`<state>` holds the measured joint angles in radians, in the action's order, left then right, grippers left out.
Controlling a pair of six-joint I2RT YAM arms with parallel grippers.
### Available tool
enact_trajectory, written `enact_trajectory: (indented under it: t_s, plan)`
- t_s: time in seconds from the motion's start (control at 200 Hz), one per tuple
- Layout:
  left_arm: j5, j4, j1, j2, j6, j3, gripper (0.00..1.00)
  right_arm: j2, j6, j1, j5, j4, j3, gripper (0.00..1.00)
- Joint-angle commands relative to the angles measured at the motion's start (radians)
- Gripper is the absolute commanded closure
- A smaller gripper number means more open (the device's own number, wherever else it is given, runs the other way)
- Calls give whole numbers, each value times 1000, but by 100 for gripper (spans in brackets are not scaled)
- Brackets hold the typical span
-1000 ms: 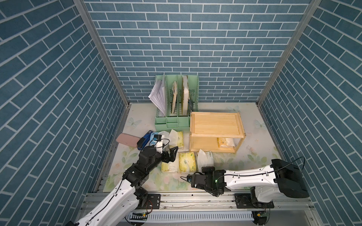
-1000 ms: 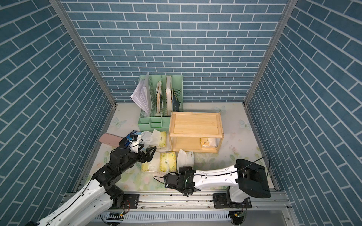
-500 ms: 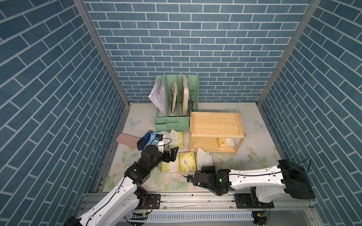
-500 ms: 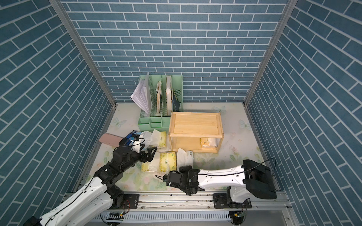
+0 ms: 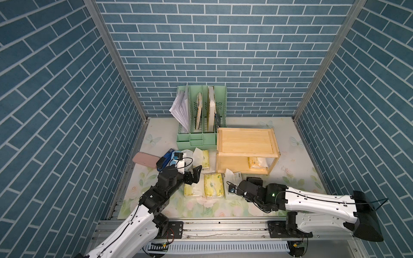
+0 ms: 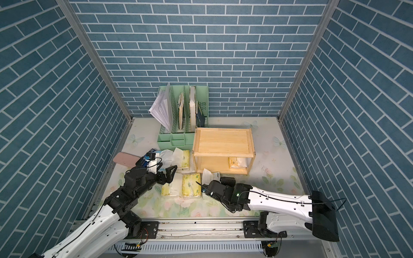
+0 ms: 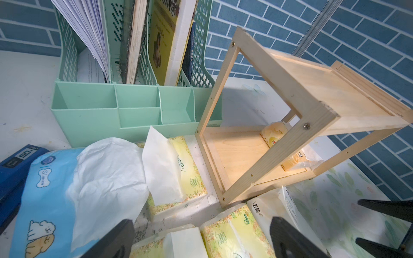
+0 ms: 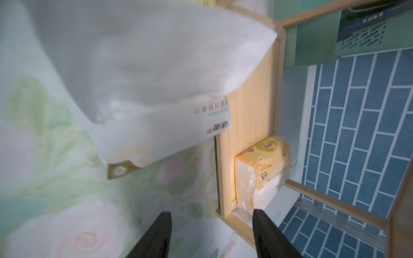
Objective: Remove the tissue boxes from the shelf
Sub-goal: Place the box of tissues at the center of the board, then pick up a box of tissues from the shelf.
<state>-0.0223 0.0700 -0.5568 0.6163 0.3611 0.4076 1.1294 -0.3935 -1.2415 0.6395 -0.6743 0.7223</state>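
Lower centre: my right jaws, just parted and empty, have freed the soft white tissue pack (image 5: pixel 233 182); one orange-yellow pack (image 5: pixel 254 162) remains on the pale wooden shelf (image 5: pixel 245 139).

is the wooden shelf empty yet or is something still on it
Not empty. The shelf has a bare top board, but one orange-yellow tissue pack lies on its lower board.

Shelf (image 5: pixel 245 139) — pale matt wood; orange-yellow tissue pack (image 8: pixel 263 160) — glossy plastic wrap.
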Motion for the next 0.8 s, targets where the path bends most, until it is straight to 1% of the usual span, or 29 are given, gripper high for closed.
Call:
enact_trajectory:
  t_s: [0.0,0.135,0.275,0.405,0.445,0.48,0.64,0.795]
  plan:
    - [27,0,-5,-6,-20,32,0,1,-101,82,75,22,-43,43]
    - [30,4,-5,-3,-23,34,0,7,-210,159,133,146,-105,43]
    - [30,1,-5,9,-26,34,0,3,-301,208,142,293,-145,43]
    - [30,-7,-5,17,-27,34,0,40,-392,255,164,396,-184,45]
    - [32,-11,-5,17,-27,34,0,52,-412,277,156,418,-186,45]
    - [31,-17,-5,46,-27,33,0,60,-430,295,148,439,-188,46]
    - [28,-32,-6,62,-24,25,0,104,-511,382,106,549,-198,48]
    - [27,-43,-5,68,-19,20,0,183,-551,432,64,601,-181,52]
